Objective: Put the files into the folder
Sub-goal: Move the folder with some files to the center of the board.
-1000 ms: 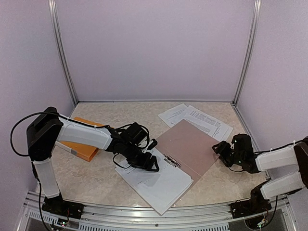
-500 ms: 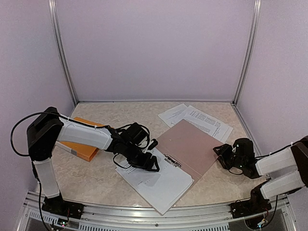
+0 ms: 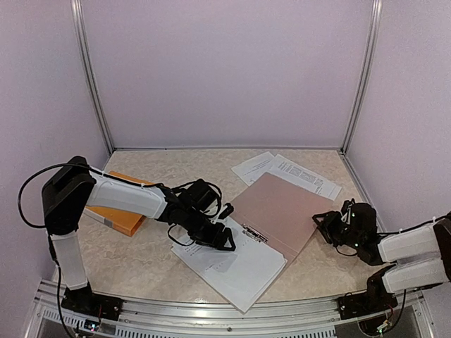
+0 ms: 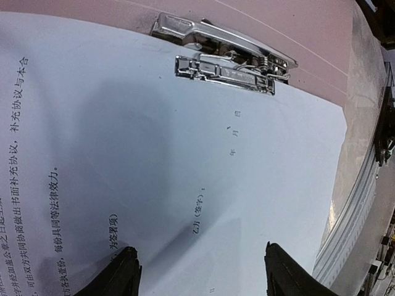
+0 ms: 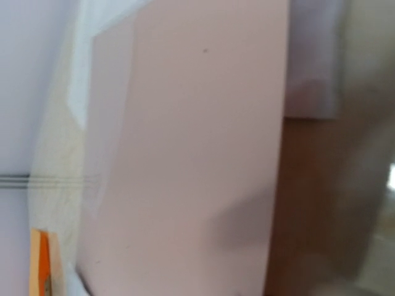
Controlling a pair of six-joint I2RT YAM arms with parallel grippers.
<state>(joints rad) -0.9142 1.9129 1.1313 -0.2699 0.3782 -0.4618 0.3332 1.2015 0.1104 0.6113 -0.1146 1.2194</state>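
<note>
The folder lies open in the middle of the table, its pink cover (image 3: 278, 208) (image 5: 185, 154) spread to the right. The files (image 3: 236, 267) (image 4: 185, 154), white sheets with small black print, lie on its left half. Their top edge is by the metal clip (image 3: 252, 235) (image 4: 225, 58). My left gripper (image 3: 211, 238) (image 4: 200, 274) is open, with its two fingertips down on the top sheet. My right gripper (image 3: 326, 225) sits at the cover's right corner. Its wrist view is blurred and filled by the cover, so its fingers do not show.
More printed sheets (image 3: 289, 172) lie at the back right, partly under the pink cover. An orange book-like block (image 3: 116, 213) rests at the left under my left arm. Walls close in the table at the back and on both sides.
My right gripper has shifted slightly down and right along the cover's right corner, and the cover's right edge looks a little raised. The left gripper stays on the sheets.
</note>
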